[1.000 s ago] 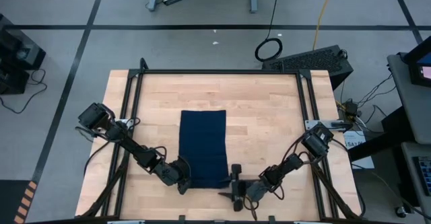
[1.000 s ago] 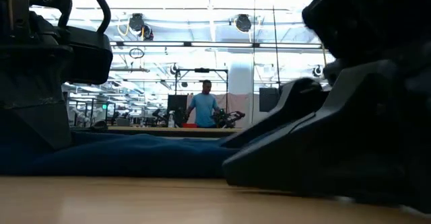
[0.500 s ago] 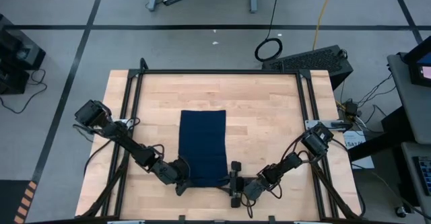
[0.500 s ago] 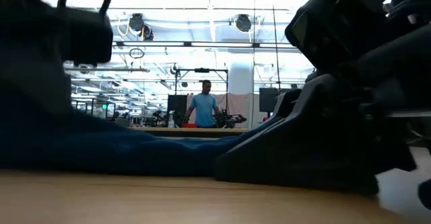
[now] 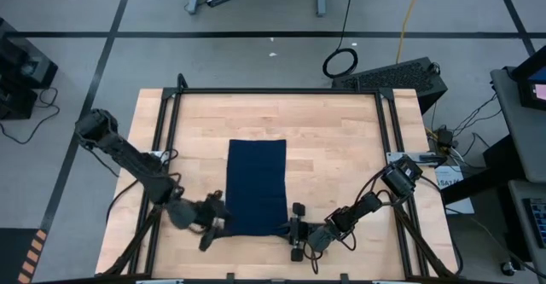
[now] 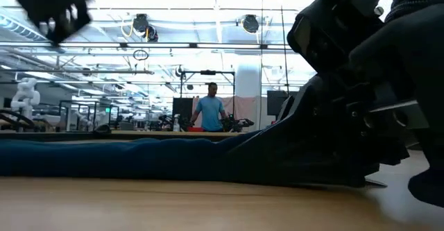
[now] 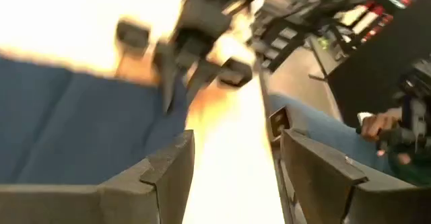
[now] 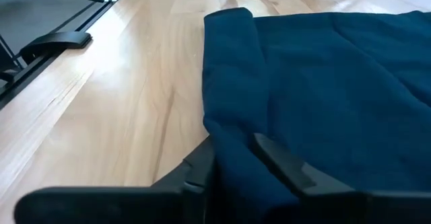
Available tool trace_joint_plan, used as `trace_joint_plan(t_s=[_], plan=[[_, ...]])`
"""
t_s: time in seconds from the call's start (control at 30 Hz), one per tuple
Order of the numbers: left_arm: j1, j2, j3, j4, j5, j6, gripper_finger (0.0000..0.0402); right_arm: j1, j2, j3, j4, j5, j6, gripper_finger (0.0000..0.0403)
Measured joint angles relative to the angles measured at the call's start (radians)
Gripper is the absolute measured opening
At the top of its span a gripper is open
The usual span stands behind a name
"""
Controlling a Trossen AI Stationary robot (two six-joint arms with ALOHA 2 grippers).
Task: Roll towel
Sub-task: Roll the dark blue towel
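High view shows the towel (image 5: 256,187) lying flat on the worktop (image 5: 341,147), long and narrow, with its near end between the two arms. The left hand (image 5: 207,224) is just beside the near left corner of the towel, but it is blurred here, so I cannot say if it touches the cloth. In the left wrist view its two fingers (image 7: 165,177) stand clearly spread, with only bare worktop between them; the towel lies to one side of them. This picture is also much blurred, and the dark shape beyond the fingers seems to be the other arm.

The right hand (image 5: 293,231) is at the near right corner of the towel. In the right wrist view its fingers (image 8: 279,163) are pressed together on a fold of the cloth, which rises between them; the fingers themselves are plainly in view. The far corner of the towel looks a little turned over there.

In the low view the towel is a low dark band across the worktop, and the big dark mass of the right arm (image 6: 361,106) covers its right part. Far behind stands a person (image 6: 211,113) in the room, small and hard to make out.
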Motion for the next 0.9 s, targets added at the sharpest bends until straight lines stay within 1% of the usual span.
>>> trace_joint_plan(t_s=[0.07,0.1,0.17,0.27,0.47,0.57,0.63,0.77,0.9], plan=[[-0.050,0.030,0.002,0.065,-0.074,0.113,0.0224,-0.003,0.000,0.000,0.000,-0.002,0.011,0.0076],[-0.071,0.056,0.002,0.080,-0.105,0.142,0.0224,-0.003,0.000,0.000,0.000,-0.003,0.016,0.0075],[-0.102,0.113,0.002,0.076,-0.175,0.150,0.0224,-0.004,0.000,0.000,0.000,-0.004,0.022,0.0075],[-0.131,0.215,0.016,0.079,-0.235,0.147,0.0231,-0.004,0.000,0.000,0.001,-0.005,0.023,0.0075],[-0.163,0.374,0.058,0.083,-0.250,0.112,0.0273,-0.004,0.000,0.000,0.001,-0.006,0.026,0.0075],[-0.173,0.416,0.062,0.060,-0.287,0.096,0.0298,-0.004,0.000,0.000,0.001,-0.006,0.026,0.0075],[-0.180,0.428,0.063,0.046,-0.308,0.097,0.0306,-0.004,0.000,0.000,0.001,-0.009,0.025,0.0075],[-0.183,0.431,0.063,-0.045,-0.312,0.067,0.0303,-0.005,0.000,0.000,0.004,-0.028,0.026,0.0075],[-0.181,0.431,0.063,-0.108,-0.295,0.041,0.0280,-0.005,0.000,-0.001,0.010,-0.030,0.026,0.0075]])
